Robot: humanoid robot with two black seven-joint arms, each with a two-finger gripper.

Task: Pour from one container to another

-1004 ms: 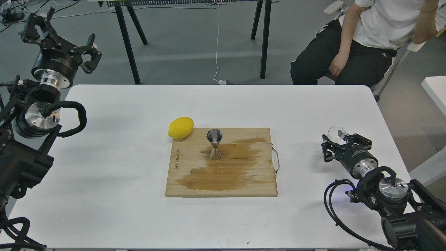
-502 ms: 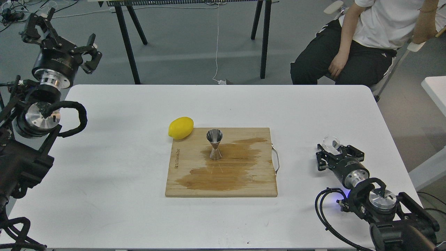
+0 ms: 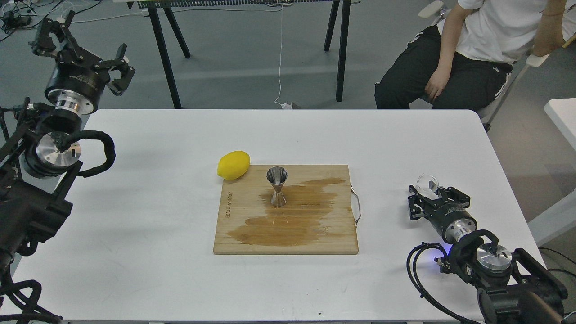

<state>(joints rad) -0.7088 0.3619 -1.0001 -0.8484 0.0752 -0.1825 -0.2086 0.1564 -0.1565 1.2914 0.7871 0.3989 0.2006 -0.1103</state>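
The steel jigger (image 3: 277,187) stands upright on the wooden cutting board (image 3: 315,238), in the middle of a wet brown stain. The small clear glass cup (image 3: 427,182) is low over the table at the right, well to the right of the board, and my right gripper (image 3: 431,191) is shut on it from the near side. My left gripper (image 3: 84,50) hangs high beyond the table's far-left corner, open, with nothing between its fingers.
A yellow lemon (image 3: 233,164) lies on the board's far-left corner. The board has a metal handle (image 3: 356,206) on its right edge. A seated person (image 3: 472,49) is behind the table's far-right side.
My right gripper came down and a little to the left with the glass cup, then held still. The left gripper shifted slightly to the right.
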